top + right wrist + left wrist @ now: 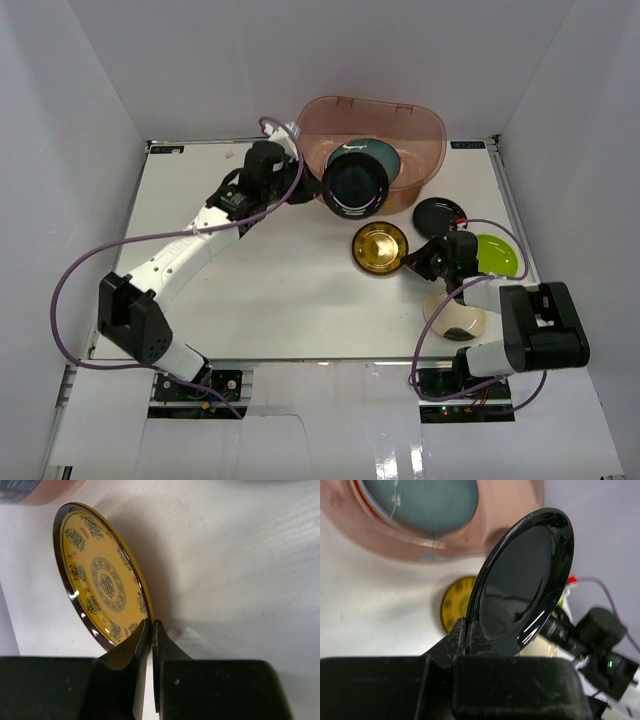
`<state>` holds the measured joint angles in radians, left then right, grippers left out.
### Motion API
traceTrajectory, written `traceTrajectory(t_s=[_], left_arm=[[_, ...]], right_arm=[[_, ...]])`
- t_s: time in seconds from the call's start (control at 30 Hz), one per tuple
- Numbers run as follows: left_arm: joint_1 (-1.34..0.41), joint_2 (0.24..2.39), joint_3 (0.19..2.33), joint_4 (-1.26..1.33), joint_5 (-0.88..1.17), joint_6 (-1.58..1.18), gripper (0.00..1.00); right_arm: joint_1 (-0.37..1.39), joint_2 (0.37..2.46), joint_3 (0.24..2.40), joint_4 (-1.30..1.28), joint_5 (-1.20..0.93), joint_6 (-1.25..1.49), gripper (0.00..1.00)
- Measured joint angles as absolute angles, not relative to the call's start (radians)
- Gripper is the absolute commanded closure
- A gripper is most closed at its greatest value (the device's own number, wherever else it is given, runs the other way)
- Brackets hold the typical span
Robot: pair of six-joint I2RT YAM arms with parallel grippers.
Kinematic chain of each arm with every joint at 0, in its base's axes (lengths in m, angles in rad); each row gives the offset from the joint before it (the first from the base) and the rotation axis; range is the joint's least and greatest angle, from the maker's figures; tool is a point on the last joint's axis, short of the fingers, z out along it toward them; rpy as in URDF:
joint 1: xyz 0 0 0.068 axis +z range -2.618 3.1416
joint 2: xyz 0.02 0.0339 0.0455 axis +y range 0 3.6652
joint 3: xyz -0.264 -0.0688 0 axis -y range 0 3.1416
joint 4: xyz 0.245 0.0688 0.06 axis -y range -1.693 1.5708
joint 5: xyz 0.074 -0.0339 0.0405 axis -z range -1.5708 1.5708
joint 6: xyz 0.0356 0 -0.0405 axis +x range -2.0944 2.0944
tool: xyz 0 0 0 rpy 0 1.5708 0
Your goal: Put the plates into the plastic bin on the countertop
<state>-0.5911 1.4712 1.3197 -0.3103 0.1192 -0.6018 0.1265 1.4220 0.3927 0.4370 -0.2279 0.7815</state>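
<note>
The left gripper clasps a glossy black round plate by its rim, while the right gripper pinches a glazed yellow round plate with black motifs.

A plain matte white back wall closes the scene, joined by a matching white left wall and white right wall. At the back wall's foot sit two small dark strip labels: a left label and a right label. Nearest the camera lie glossy white sheets, overlapping unevenly and faintly reflective.
</note>
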Motion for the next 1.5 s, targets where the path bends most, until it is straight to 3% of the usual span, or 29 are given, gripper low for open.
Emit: traceTrajectory(t_s=[0.4, 0.57, 0.67, 0.77, 0.8, 0.83, 0.9, 0.93, 1.2, 1.5], left_arm=[[-0.511, 2.159, 2.195, -0.424, 0.12, -0.541, 1.0], [-0.482, 2.361, 2.34, -0.468, 0.116, -0.527, 1.0], [-0.469, 2.418, 2.329, -0.471, 0.133, -0.52, 0.87], [-0.465, 2.44, 2.31, -0.461, 0.159, -0.513, 0.61], [-0.465, 2.44, 2.31, -0.453, 0.166, -0.507, 0.51], [-0.465, 2.439, 2.31, -0.445, 0.175, -0.507, 0.31], [-0.464, 2.439, 2.31, -0.43, 0.192, -0.499, 0.16], [-0.464, 2.439, 2.309, -0.428, 0.204, -0.498, 0.03], [-0.451, 2.284, 2.226, -0.434, 0.26, -0.469, 0.02], [-0.443, 1.525, 1.575, -0.247, 0.242, -0.51, 0.02]], right_arm=[[0.214, 0.98, 0.313, 0.223, -0.285, 0.706, 0.92], [0.219, 0.837, 0.39, 0.047, -0.287, 0.655, 0.92], [0.219, 0.787, 0.496, -0.039, -0.286, 0.626, 0.92], [0.22, 0.767, 0.592, -0.07, -0.275, 0.609, 0.92], [0.22, 0.769, 0.635, -0.074, -0.268, 0.602, 0.92], [0.22, 0.781, 0.668, -0.076, -0.257, 0.593, 0.92], [0.221, 0.825, 0.739, -0.083, -0.218, 0.571, 0.92], [0.221, 0.854, 0.77, -0.083, -0.198, 0.562, 0.92], [0.208, 1.252, 1.044, -0.053, -0.114, 0.53, 0.92], [0.208, 1.716, 1.364, -0.036, -0.109, 0.539, 0.92]])
